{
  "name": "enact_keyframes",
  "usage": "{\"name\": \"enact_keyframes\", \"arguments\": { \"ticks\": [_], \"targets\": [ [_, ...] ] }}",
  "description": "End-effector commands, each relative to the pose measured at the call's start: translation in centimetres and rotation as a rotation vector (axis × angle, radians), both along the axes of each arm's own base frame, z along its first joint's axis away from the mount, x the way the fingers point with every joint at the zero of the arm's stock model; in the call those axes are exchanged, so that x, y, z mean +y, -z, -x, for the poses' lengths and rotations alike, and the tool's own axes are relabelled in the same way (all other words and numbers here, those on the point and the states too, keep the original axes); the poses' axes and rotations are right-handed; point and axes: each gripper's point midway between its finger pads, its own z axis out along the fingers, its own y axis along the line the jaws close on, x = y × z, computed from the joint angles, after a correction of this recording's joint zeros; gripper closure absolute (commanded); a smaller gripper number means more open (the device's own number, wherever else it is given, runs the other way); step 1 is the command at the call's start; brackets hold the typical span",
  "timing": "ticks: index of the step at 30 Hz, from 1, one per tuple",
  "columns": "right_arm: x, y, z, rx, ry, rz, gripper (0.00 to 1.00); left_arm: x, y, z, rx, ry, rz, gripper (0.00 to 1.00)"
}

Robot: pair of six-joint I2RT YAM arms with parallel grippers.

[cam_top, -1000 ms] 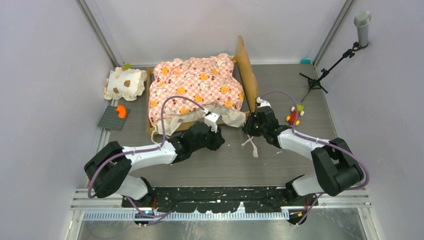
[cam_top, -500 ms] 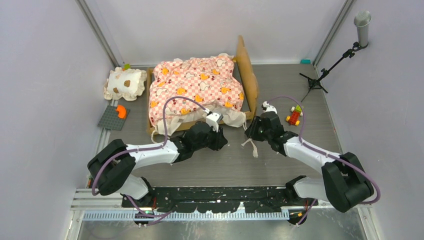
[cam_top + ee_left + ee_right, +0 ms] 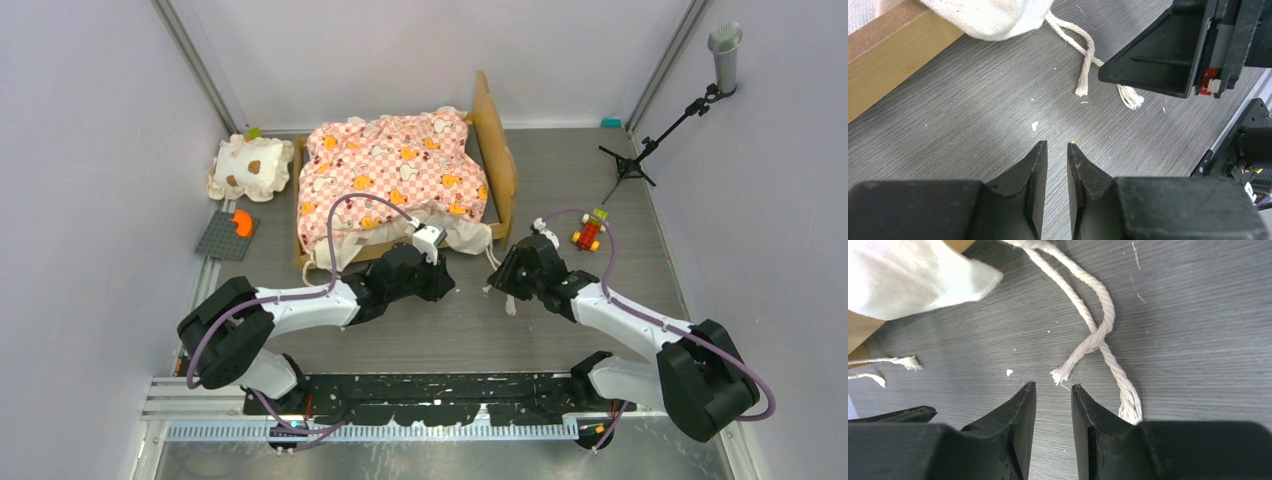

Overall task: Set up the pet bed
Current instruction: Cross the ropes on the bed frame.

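Note:
The pet bed [image 3: 400, 170] stands at the back centre, its pink checkered mattress rumpled over the light-wood frame and its headboard [image 3: 497, 150] on the right. A cream ruffle [image 3: 993, 15] hangs over the frame's front rail [image 3: 893, 65]. Two cream cords [image 3: 1098, 330] trail from it across the floor [image 3: 505, 295]. My left gripper [image 3: 1057, 145] sits low over the floor in front of the bed, jaws a narrow slit apart and empty. My right gripper [image 3: 1053, 386] faces it, open, with a frayed cord end just beyond its fingertips. In the top view both grippers [image 3: 447, 287] [image 3: 497, 282] meet near the bed's front right corner.
A cream spotted pillow [image 3: 250, 167] lies left of the bed, with a grey baseplate [image 3: 222, 240] carrying an orange piece beside it. A small toy car [image 3: 588, 232] sits right of the headboard. A microphone stand [image 3: 650, 140] occupies the back right corner.
My right arm has drawn back from the headboard's end toward the near side, and its jaws have widened a little. The left arm has barely moved.

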Motion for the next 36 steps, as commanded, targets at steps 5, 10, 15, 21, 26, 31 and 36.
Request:
{"name": "enact_keyframes", "arguments": {
  "ticks": [5,10,15,21,26,31,36],
  "targets": [
    [-0.4,1.6,-0.9,0.032,0.125,0.061,0.61,-0.8,-2.8,-0.5,-0.055,0.001,0.083,0.78],
    [-0.6,2.9,-0.6,0.065,0.121,0.126,0.60,-0.5,-2.8,-0.3,-0.061,0.004,0.082,0.78],
    [-0.1,3.9,-0.4,0.083,0.103,0.167,0.59,-0.3,-2.8,-0.2,-0.062,0.003,0.084,0.78],
    [-0.7,3.6,-1.2,0.049,0.152,0.188,0.58,0.1,-2.9,0.1,-0.067,0.004,0.089,0.78],
    [-1.3,4.2,-1.4,0.069,0.157,0.252,0.58,0.5,-2.9,-0.3,-0.079,-0.022,0.081,0.78],
    [-1.1,5.5,-1.0,0.105,0.139,0.270,0.83,0.7,-2.9,-0.3,-0.083,-0.027,0.080,0.78],
    [0.4,4.3,-1.2,0.068,0.102,0.195,0.99,1.1,-2.8,-0.2,-0.086,-0.035,0.077,0.78]
  ]
}}
